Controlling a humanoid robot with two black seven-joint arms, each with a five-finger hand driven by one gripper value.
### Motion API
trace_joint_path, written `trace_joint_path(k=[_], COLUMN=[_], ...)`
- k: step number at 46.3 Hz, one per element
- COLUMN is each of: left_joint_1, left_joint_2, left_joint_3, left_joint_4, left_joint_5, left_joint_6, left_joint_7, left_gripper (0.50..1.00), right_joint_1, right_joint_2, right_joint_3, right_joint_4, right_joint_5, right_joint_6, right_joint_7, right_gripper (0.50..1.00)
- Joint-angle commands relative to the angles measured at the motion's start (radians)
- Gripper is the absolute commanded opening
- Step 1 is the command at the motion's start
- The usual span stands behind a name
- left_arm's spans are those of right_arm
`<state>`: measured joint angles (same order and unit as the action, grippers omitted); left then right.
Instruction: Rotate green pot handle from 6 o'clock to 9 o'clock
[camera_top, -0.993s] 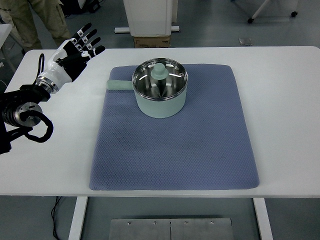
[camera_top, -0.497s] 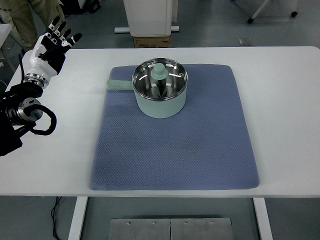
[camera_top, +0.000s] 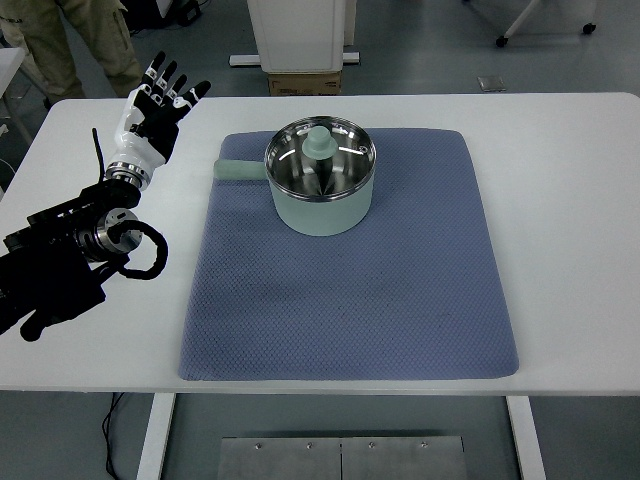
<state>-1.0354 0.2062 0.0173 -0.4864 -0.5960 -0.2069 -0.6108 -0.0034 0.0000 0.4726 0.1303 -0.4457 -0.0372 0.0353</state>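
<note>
1. The left hand (camera_top: 155, 112) hovers over the worktop (camera_top: 560, 200), fingers (camera_top: 178, 92) spread, grasping nothing.
2. The handle (camera_top: 238, 171) points to 9 o'clock.
3. The green pot (camera_top: 320, 180) sits on the blue mat (camera_top: 350, 290).

A green pot (camera_top: 322, 190) with a glass lid (camera_top: 320, 155) sits on the far part of a blue mat (camera_top: 350, 290) on a white table (camera_top: 580, 220). Its handle (camera_top: 238, 171) points left. The left hand (camera_top: 155, 115) is raised over the table's far left, fingers spread, apparently holding nothing, well apart from the handle.
</note>
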Motion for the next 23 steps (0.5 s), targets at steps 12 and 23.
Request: trace_joint_path(k=[12,23], left_joint_1=[0.015,0.025], left_joint_2=[-0.016,-0.018], left_joint_3=[0.0,-0.008], left_joint_4=[0.017,0.019], left_joint_5=[0.002,0.004], left_joint_6=[0.0,0.0], left_joint_7=[0.0,0.0], left_gripper=[1.0,1.0], right_joint_1=[0.0,0.0], right_joint_2=[0.0,0.0], right_joint_3=[0.0,-0.003], right_joint_4=[0.0,0.0], right_joint_5=[0.001,-0.005], right_joint_6=[0.0,0.0], right_joint_7=[-0.002,0.0], right_gripper=[1.0,1.0])
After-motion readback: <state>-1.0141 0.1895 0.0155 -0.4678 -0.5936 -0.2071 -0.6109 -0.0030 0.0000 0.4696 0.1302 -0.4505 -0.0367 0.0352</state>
